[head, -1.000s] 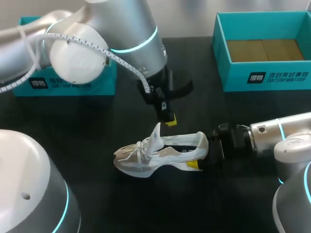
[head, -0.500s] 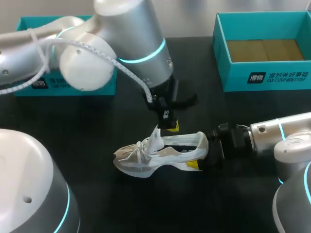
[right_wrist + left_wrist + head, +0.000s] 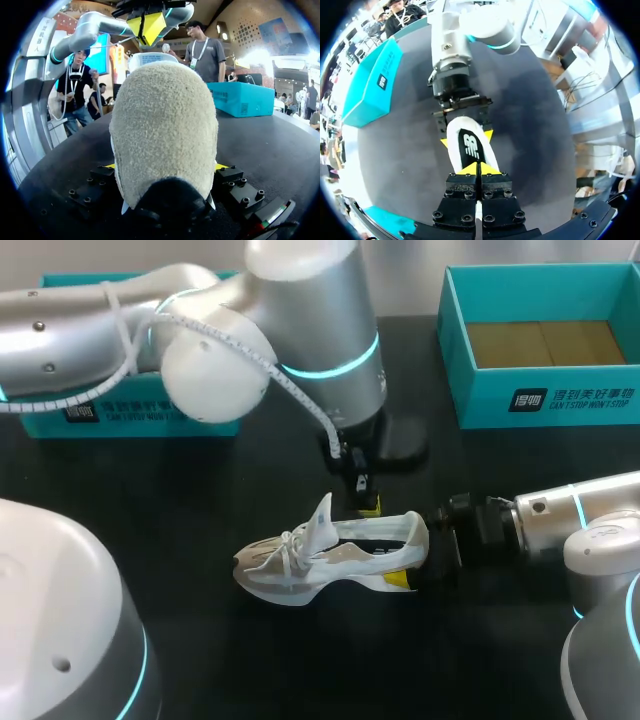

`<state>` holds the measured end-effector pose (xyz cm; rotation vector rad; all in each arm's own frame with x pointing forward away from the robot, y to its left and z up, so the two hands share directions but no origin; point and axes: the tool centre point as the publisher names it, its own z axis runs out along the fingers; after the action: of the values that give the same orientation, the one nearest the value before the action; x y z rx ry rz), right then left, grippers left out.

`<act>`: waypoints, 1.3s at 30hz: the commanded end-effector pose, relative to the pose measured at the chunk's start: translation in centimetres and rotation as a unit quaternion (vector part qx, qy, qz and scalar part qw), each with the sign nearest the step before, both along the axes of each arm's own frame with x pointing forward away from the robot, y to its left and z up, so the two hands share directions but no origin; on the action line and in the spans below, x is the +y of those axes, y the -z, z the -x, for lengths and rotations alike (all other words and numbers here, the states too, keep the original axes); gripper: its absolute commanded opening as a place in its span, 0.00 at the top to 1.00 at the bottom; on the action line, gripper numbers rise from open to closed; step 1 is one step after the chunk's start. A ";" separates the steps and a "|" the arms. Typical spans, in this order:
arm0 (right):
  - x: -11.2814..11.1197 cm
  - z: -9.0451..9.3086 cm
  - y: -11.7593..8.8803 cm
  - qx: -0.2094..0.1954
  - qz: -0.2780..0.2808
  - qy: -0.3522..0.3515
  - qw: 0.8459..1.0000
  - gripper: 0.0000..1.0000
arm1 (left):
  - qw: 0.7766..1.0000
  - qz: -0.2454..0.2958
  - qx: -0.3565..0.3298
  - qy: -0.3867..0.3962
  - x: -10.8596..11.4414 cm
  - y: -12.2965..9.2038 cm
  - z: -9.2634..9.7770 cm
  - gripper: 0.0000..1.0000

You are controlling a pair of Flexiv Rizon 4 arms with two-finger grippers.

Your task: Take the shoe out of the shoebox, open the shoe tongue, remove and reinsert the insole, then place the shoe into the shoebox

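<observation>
The black counter (image 3: 330, 660) carries everything. The left arm (image 3: 300, 330) comes in from the left side and reaches past the middle, bending down over the shoe. The right arm (image 3: 570, 515) lies low along the counter from the right side. An open teal shoebox (image 3: 480, 400) with a brown cardboard floor sits at the far right of the counter, with nothing inside it. A second teal box (image 3: 100, 425) sits at the far left, partly hidden behind the left arm. The white and beige shoe (image 3: 330, 550) stands on its sole near the middle of the counter, well apart from both boxes, with its toe pointing left and its heel toward the right arm. The right hand (image 3: 165, 167) grips the heel, one yellow tip pressed on each side of it. The left hand (image 3: 479, 168) hangs just above the far rim of the shoe's opening, its two yellow tips pressed together with nothing visible between them. The shoe's tongue (image 3: 320, 520) stands upright, and the insole (image 3: 470, 150), black with a white mark, lies inside the shoe below the left hand.
</observation>
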<state>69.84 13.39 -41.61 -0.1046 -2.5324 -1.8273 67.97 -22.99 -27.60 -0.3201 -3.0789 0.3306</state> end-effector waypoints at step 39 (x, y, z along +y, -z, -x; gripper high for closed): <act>0.0 -0.1 0.1 0.000 0.002 0.000 1.000 1.00 | 0.996 -0.065 0.012 -0.067 -0.9 7.9 0.2 1.00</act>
<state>69.84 13.39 -41.60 -0.1044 -2.5322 -1.8274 67.77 -23.65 -34.62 -0.1107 -3.0899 0.1348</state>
